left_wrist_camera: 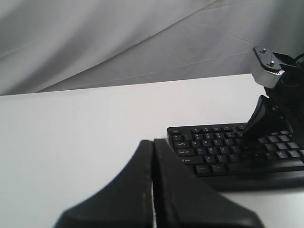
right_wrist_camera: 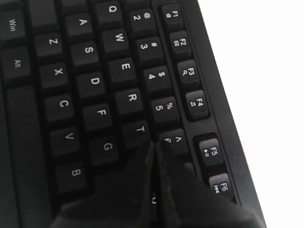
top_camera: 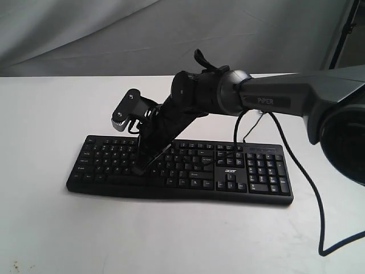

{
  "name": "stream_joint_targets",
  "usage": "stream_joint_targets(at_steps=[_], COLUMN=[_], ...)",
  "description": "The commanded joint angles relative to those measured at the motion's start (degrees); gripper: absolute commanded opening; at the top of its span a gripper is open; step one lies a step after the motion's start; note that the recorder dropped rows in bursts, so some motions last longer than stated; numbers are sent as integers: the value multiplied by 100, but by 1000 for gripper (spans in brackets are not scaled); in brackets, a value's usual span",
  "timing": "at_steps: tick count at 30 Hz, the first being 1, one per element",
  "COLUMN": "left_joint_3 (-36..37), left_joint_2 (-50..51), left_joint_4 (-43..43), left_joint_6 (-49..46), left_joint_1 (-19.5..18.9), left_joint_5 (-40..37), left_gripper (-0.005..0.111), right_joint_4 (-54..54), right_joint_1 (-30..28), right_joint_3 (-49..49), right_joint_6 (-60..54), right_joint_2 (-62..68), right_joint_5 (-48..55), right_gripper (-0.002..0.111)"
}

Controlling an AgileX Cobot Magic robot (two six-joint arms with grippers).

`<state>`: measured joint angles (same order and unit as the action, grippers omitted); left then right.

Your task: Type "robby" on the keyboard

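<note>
While the keyboard (top_camera: 228,171) lies flat on the white counter (top_camera: 57,228), the right gripper (right_wrist_camera: 154,147), jaws pressed together, points down just beside its T key (right_wrist_camera: 139,129), and the left gripper (left_wrist_camera: 153,142), jaws likewise closed tight, hangs off the keyboard's Esc end.

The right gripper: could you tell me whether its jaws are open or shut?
Shut: the right gripper shows both jaws pressed together, only a thin seam between them, its tip beside the T key of the keyboard.
</note>
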<state>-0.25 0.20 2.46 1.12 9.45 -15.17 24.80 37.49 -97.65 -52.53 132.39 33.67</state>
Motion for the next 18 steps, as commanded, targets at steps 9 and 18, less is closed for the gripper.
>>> stream_joint_targets(at_steps=[9,18], left_joint_3=[25,25], left_joint_2=[-20,-20], left_joint_4=[27,27], left_joint_6=[16,16], left_joint_1=[36,36], left_joint_5=[31,31], left_gripper=[0,0], right_joint_4=[11,11], right_joint_1=[-34,-34], right_joint_3=[-40,-40], right_joint_6=[-53,-53], right_joint_2=[-1,-1], right_joint_5=[-52,-8], right_gripper=[0,0])
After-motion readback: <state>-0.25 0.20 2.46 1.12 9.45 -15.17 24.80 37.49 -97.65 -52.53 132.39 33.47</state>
